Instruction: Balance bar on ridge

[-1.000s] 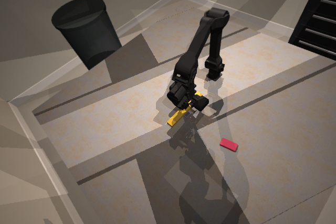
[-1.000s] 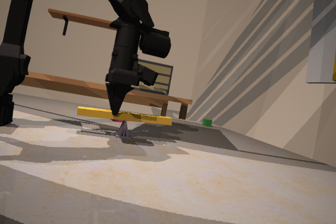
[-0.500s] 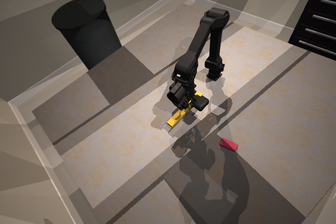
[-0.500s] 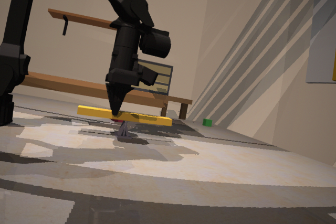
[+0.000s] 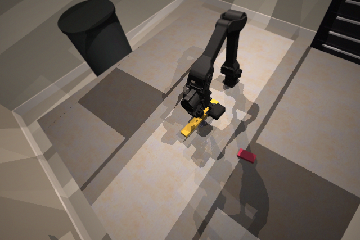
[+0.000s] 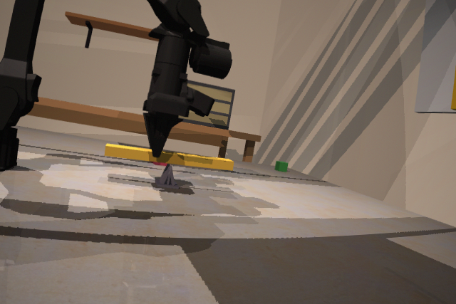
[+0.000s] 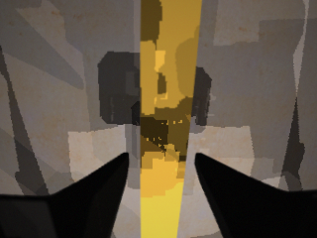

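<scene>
Yellow bar [image 5: 189,127] [image 6: 206,161] [image 7: 165,174] between fingertips of pincer [image 6: 156,154] [image 7: 161,158], gaps either side, pincer partly open, holding nothing

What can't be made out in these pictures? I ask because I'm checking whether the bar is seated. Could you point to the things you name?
- Ridge [image 6: 167,177] top under the yellow bar [image 5: 190,127] [image 6: 199,159] [image 7: 165,198]: exterior, too small; wrist, behind the bar.
- Bar's middle: top view, behind the gripper [image 6: 157,156] [image 7: 161,158].
- Bar's ends: wrist, cut off by the edges.

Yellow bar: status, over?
Gripper open, fingers astride bar. Yellow bar across ridge, both ends off the table. Nothing seen blocking.
</scene>
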Motion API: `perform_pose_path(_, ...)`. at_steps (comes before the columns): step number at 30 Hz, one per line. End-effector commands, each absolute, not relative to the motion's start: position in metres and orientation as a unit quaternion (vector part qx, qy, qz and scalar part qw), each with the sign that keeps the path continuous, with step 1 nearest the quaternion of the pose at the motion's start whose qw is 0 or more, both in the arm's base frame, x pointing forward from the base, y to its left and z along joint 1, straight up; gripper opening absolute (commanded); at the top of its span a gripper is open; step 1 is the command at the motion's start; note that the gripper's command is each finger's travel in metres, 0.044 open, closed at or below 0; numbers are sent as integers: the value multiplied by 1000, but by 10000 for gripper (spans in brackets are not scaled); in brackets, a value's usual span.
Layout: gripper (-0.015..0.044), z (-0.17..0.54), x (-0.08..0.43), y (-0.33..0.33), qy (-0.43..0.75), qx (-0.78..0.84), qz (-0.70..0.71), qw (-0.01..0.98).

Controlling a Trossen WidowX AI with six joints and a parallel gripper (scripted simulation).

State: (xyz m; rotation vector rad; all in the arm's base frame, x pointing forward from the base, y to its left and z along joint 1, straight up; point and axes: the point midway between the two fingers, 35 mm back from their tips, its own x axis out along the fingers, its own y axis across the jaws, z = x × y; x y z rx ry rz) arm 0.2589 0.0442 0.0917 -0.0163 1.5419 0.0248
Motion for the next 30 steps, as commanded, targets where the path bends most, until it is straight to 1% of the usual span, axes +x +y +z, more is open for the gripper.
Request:
perform_pose_path(1, 343, 92, 259, 44, 697, -8, 11, 717)
perform_pose_path(5, 440, 92, 259, 44, 697, -8, 11, 717)
perform_pose_path(9, 440, 100, 260, 44, 697, -8, 11, 717)
perform_pose_path(17, 440, 190, 256, 44, 697, -7, 11, 717)
perform_pose_path(30, 440, 192, 256, 44, 697, -7, 11, 717)
